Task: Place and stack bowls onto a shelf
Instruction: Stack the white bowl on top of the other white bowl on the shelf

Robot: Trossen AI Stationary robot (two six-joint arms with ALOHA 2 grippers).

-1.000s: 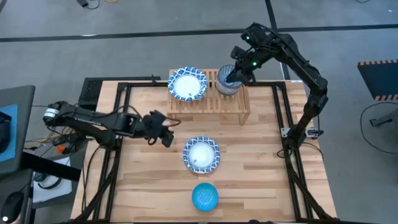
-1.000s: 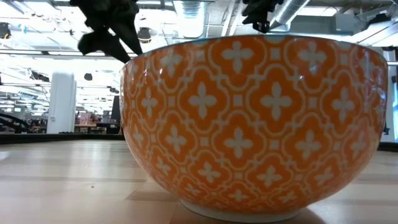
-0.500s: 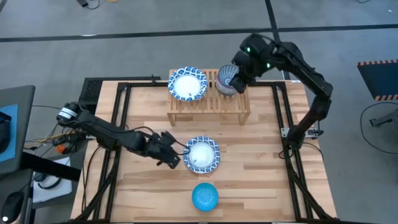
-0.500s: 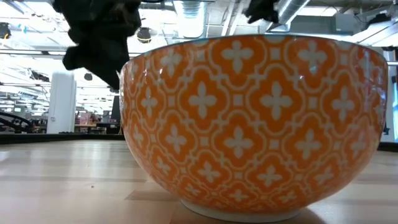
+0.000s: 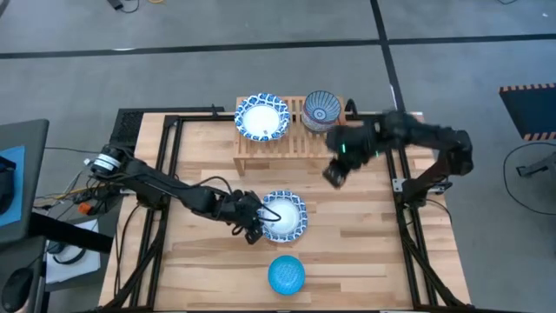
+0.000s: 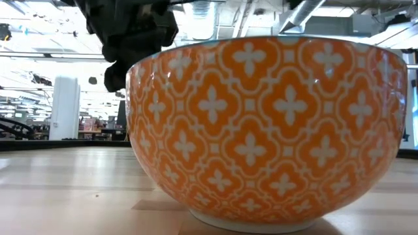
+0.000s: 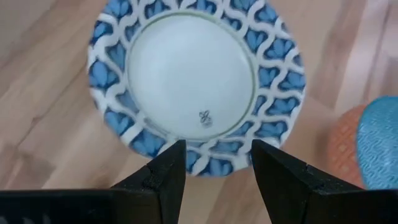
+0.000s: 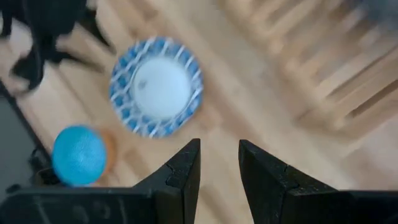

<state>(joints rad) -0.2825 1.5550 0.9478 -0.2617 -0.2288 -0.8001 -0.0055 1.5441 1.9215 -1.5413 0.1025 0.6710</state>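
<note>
Left end effector (image 5: 253, 225) sits at the left rim of the white blue-rimmed bowl (image 5: 282, 216) at desk centre, fingers apart. In the left wrist view its two fingers (image 7: 166, 174) straddle the near rim edge of that bowl; actual contact with the rim can't be confirmed, bowl still flat on the desk (image 5: 365, 235).

Right end effector (image 5: 334, 174) hangs over the desk just right-front of the shelf (image 5: 293, 149), right of frame centre. Fingers parted w/ a narrow gap, nothing between them; the right wrist view shows bare wood through the gap.

Shelf is in upper centre of the high view. On it: a second white blue-rimmed bowl (image 5: 261, 117) at left end, its rim overhanging the shelf's left and back edges slightly; a small dark-blue radial-pattern bowl (image 5: 322, 108) at right end. The two stand side by side, close; the rims don't touch.

Bright blue bowl (image 5: 287, 274) w/ orange patterned outside stands near the lower-centre desk edge, just below the centre bowl, small gap between. It fills most of the low view.

Open room: right half of desk in front of shelf is bare wood; left lower quarter likewise. Black frame rails (image 5: 415, 252) run along both long desk edges.
</note>
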